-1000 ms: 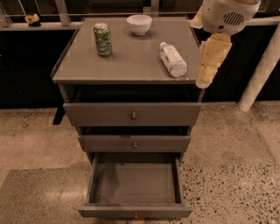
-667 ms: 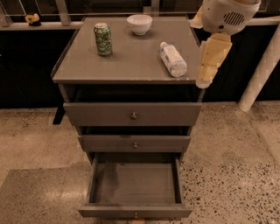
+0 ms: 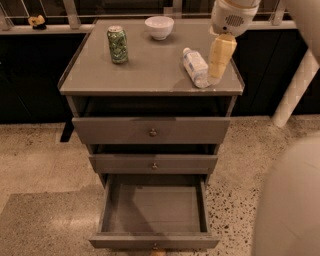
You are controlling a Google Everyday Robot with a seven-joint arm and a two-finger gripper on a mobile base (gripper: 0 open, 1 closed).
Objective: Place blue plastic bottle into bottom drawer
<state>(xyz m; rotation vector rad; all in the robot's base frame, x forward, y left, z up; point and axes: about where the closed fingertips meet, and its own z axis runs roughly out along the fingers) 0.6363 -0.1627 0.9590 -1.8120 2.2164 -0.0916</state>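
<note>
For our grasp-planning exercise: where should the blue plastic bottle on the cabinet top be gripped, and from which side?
Probably grip the blue plastic bottle across its mid-body, coming from above: it lies on its side, long axis running front to back. The end effector hangs just beside it.

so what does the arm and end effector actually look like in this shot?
End effector: pale yellow, tapered, matte, no markings visible. It hangs from a rounded white housing with a small dotted grille. It sits over the right edge of the cabinet top, beside the bottle. No cables in view. A blurry off-white shell fills the lower right.
</note>
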